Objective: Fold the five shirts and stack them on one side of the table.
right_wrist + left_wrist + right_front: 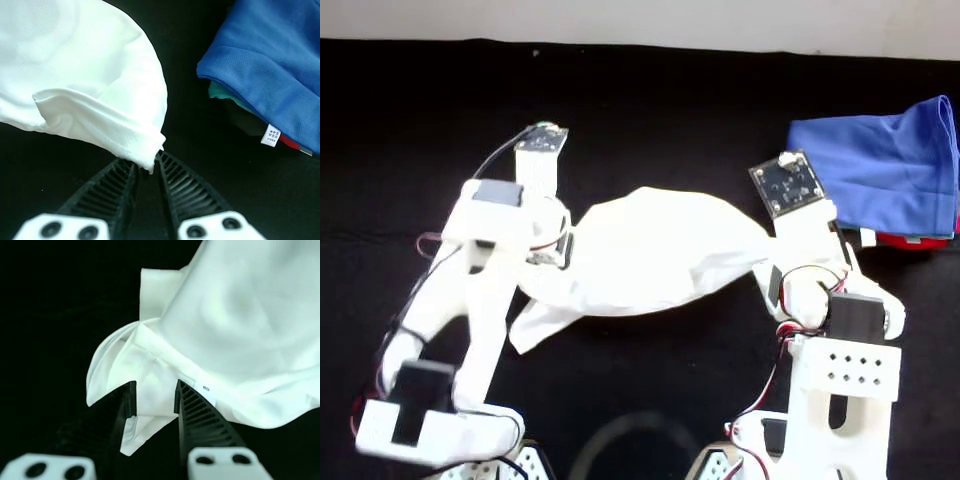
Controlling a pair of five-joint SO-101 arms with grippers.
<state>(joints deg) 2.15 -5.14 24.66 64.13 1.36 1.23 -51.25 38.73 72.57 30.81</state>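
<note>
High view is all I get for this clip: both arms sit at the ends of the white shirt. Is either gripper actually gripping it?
Observer: The right gripper is. It pinches a hemmed corner of the white shirt.
Operator: And the left?
Observer: The left gripper stands open, straddling cloth just below the collar.
Operator: Anything under the blue shirt besides the red I can see?
Observer: Yes, a teal layer shows directly beneath the blue shirt at its folded edge.
</note>
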